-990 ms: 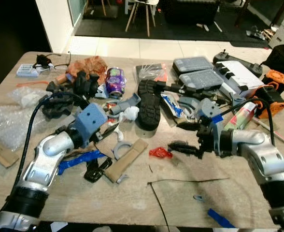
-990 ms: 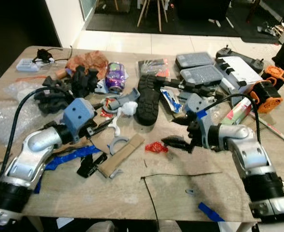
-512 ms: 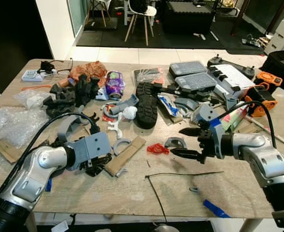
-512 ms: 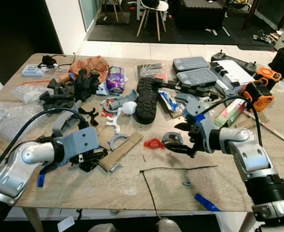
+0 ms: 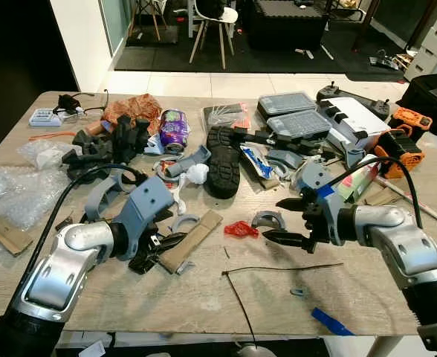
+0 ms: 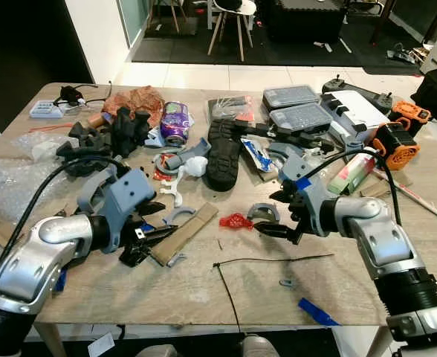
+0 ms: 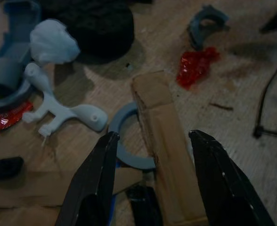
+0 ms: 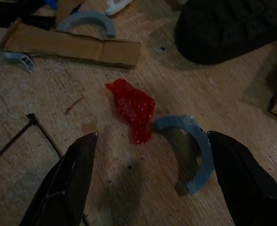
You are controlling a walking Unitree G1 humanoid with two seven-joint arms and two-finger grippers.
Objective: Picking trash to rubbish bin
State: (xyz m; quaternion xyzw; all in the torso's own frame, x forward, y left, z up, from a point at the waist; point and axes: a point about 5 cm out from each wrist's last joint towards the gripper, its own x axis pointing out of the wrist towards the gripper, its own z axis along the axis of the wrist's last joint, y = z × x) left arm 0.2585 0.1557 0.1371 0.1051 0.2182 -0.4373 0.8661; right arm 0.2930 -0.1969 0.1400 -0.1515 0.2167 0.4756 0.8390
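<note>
Plainly, the clearing is at an early stage: the wooden table [image 5: 204, 297] is thick with litter and neither claw has anything in its grasp. The right gripper [image 5: 287, 221] hangs with fingers spread wide, just right of a crumpled red wrapper [image 5: 240, 229] and a grey curved part [image 5: 268, 219]; in its wrist view the wrapper lies ahead between the fingers. The left gripper [image 7: 152, 183] is likewise released, its fingers standing either side of a cardboard strip [image 5: 192, 240] near the table's middle, not yet closed on it. A black shoe [image 5: 224, 160], bubble wrap [image 5: 10, 193] at far left and a black cable tie [image 5: 278, 268] lie untouched. By my judgement every pickup remains outstanding; the bin's location cannot be told.
</note>
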